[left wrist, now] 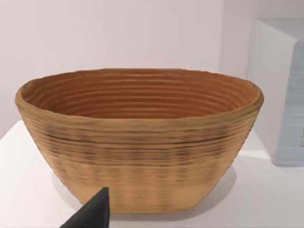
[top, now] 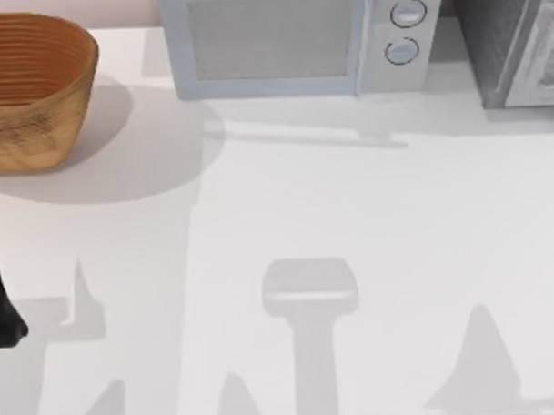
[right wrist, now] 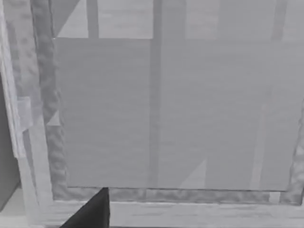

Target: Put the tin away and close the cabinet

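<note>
The tin is out of view. The cabinet (top: 508,35), speckled grey with a pale framed door, stands at the table's back right corner. In the right wrist view its door panel (right wrist: 166,114) sits very close, with a dark tip of my right gripper (right wrist: 92,213) just in front of the lower frame. I cannot tell whether the door is fully shut. My left arm (top: 3,308) rests at the left edge of the table. In the left wrist view a dark tip of my left gripper (left wrist: 92,213) points at the basket.
A woven basket (top: 27,89) stands at the back left, and its inside (left wrist: 137,95) looks empty. A light grey microwave (top: 298,38) with two round knobs stands at the back middle, its side (left wrist: 280,95) beside the basket. Bare white tabletop (top: 350,223) lies in front.
</note>
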